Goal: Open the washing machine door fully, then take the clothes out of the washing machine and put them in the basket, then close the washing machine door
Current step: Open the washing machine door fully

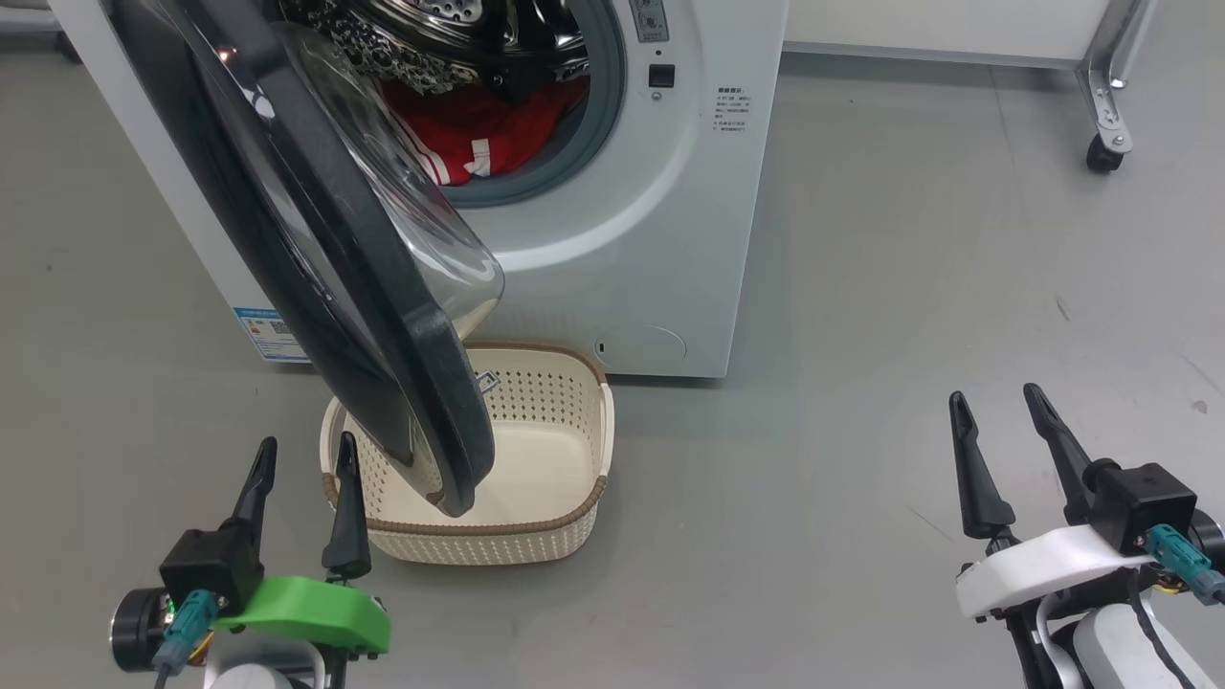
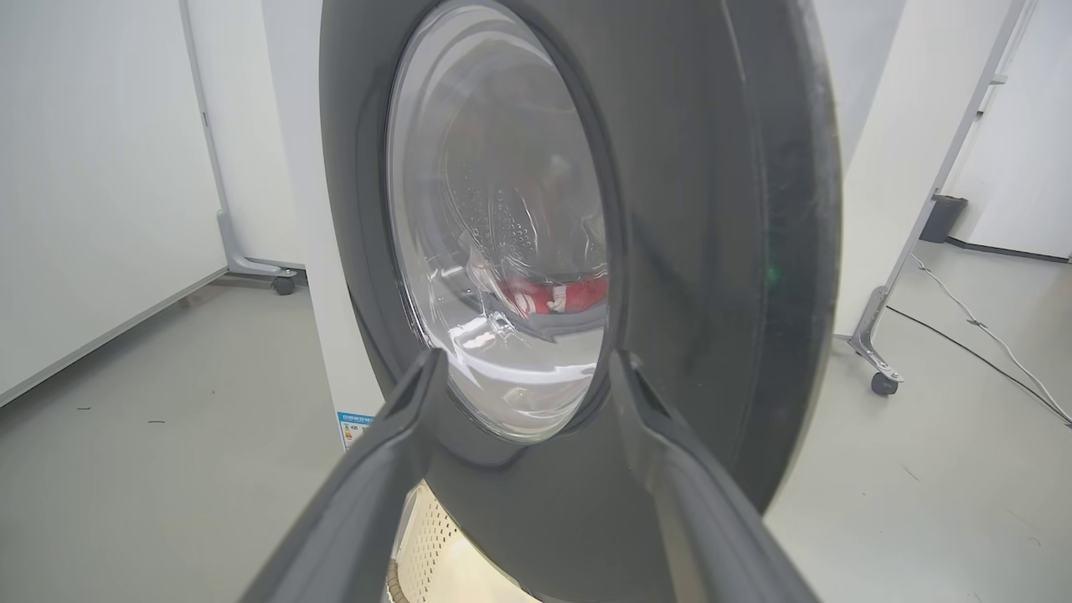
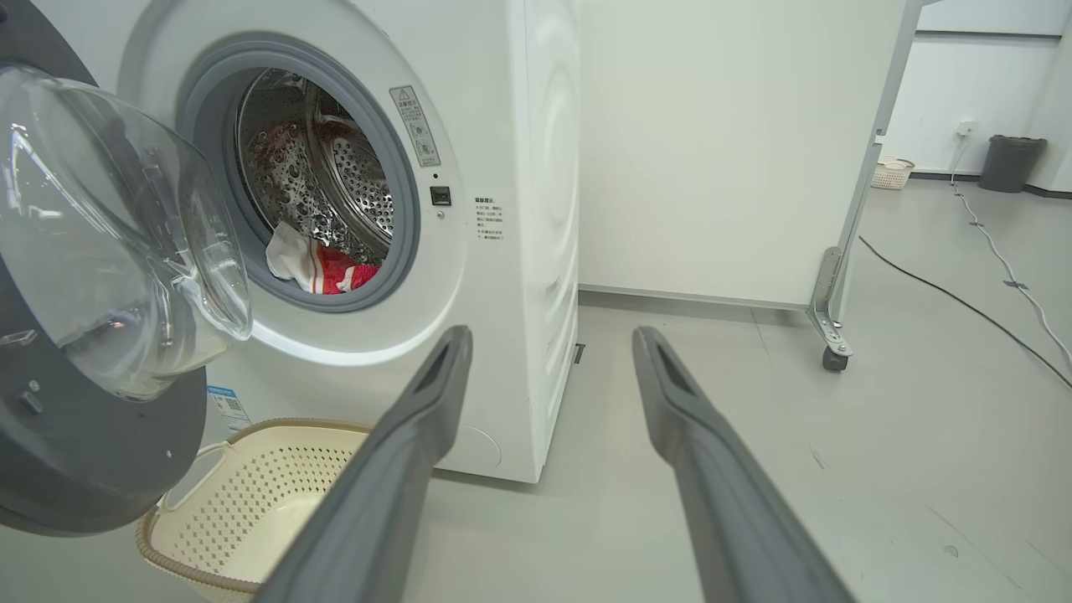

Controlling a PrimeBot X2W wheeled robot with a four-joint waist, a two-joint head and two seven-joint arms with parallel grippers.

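The washing machine (image 1: 612,249) stands on the grey floor (image 1: 861,383) at the far left of the scene, with its front facing the robot. The washing machine door (image 1: 316,258) is swung out toward the near side on its left hinge, leaving the round opening uncovered. Its clear glass bowl (image 1: 421,220) bulges from the inner face toward the right. Inside the perforated steel drum (image 1: 421,38) lie the clothes (image 1: 478,129), a red garment with white stripes, resting on the drum bottom close behind the lower part of the grey seal (image 1: 598,124). The basket (image 1: 605,421) stands on the floor just in front of the machine's base, below the door's lower edge, which overlaps the basket's left half in the head view. The visible part of the basket's interior is bare cream plastic. The left pincer (image 1: 308,440) hovers at the near left, just beside the basket's near left rim, its fingers spread wide and holding nothing. In the left wrist view these fingers frame the door's outer face, and the red fabric shows through the glass. The right pincer (image 1: 993,392) hovers at the near right over bare floor, well apart from machine and basket, its fingers likewise wide and empty. A blue label (image 1: 268,330) sits low on the left of the machine's front. A white partition on castors (image 1: 1105,144) stands at the far right.
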